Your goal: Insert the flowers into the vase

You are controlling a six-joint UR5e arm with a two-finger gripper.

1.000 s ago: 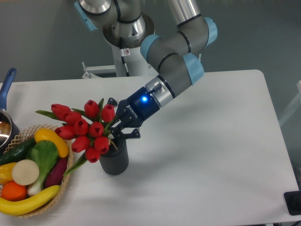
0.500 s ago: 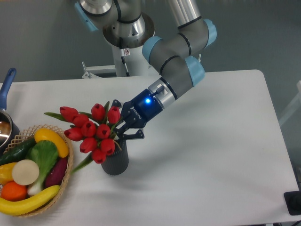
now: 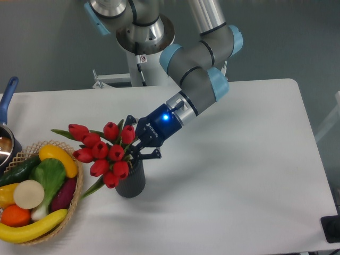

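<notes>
Since a second ago your bunch has shifted right and down. The gripper point(image 3: 134, 151) is clamped on the flowers point(image 3: 103, 151) right at the vase point(image 3: 130, 180) mouth; seating depth hidden. Left: straighten, release.

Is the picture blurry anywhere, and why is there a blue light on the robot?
In the camera view everything looks sharp; the light is soft and even, with a faint shadow beside the vase. A small blue lamp glows just behind the gripper; why, the picture doesn't show.
</notes>
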